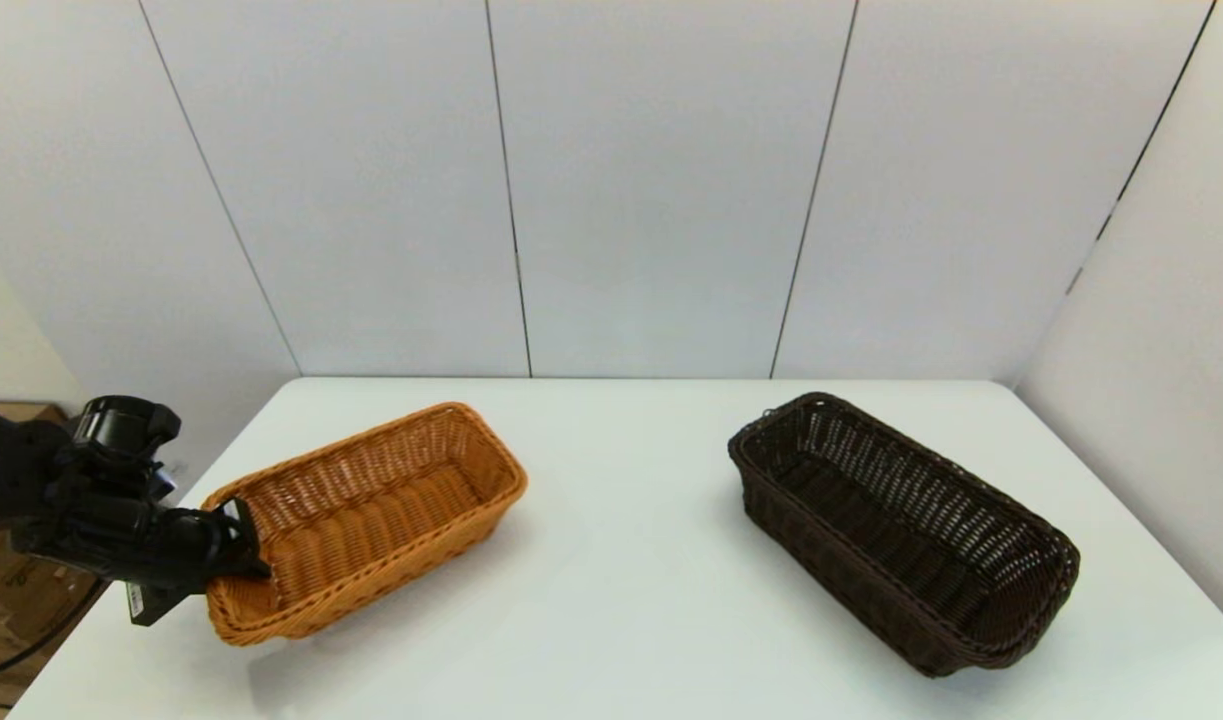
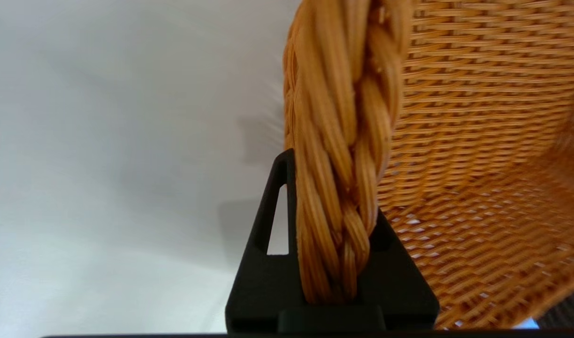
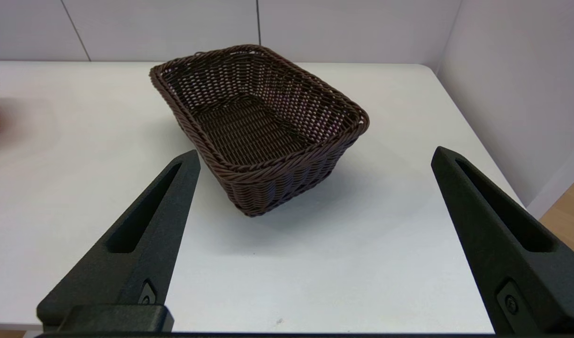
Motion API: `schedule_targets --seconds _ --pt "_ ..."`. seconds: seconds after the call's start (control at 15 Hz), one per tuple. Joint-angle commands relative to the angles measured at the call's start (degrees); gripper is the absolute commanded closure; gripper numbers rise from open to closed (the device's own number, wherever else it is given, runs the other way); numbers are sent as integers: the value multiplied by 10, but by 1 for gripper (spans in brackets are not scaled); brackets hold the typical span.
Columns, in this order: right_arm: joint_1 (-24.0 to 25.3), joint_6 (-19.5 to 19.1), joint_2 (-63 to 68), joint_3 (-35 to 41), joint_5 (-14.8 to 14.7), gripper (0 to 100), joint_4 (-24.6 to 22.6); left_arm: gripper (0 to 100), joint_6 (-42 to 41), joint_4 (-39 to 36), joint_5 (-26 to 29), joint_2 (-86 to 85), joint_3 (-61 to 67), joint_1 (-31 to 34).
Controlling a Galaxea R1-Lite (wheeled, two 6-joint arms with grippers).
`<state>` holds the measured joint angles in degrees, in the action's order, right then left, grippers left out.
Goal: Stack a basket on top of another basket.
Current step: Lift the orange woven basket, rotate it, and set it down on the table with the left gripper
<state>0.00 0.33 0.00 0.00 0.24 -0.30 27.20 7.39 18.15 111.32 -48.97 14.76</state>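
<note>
Left gripper [image 1: 239,545] clamped on orange-tan basket [image 1: 371,515] rim, inner finger hidden.

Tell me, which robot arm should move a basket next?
Probably the left. The left gripper is already shut on the orange basket rim, its near end tipped up. The right gripper is open, short of the dark basket, touching nothing.

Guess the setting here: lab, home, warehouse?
Likely a lab or test cell: a bare white table boxed in by plain white panel walls, holding only the orange-tan basket and dark brown basket. The left gripper clamps the orange-tan rim.
</note>
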Motion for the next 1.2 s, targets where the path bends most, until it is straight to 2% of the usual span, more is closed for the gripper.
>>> schedule_targets --seconds 0.07,0.87,1.2 --pt "0 0 0 0 0 0 0 100 -2 0 27 -30 -1 -25" --pt "0 0 0 0 0 0 0 100 -85 -1 49 -10 -22 -164" --pt "0 0 0 0 0 0 0 100 -79 0 52 21 -44 -220"
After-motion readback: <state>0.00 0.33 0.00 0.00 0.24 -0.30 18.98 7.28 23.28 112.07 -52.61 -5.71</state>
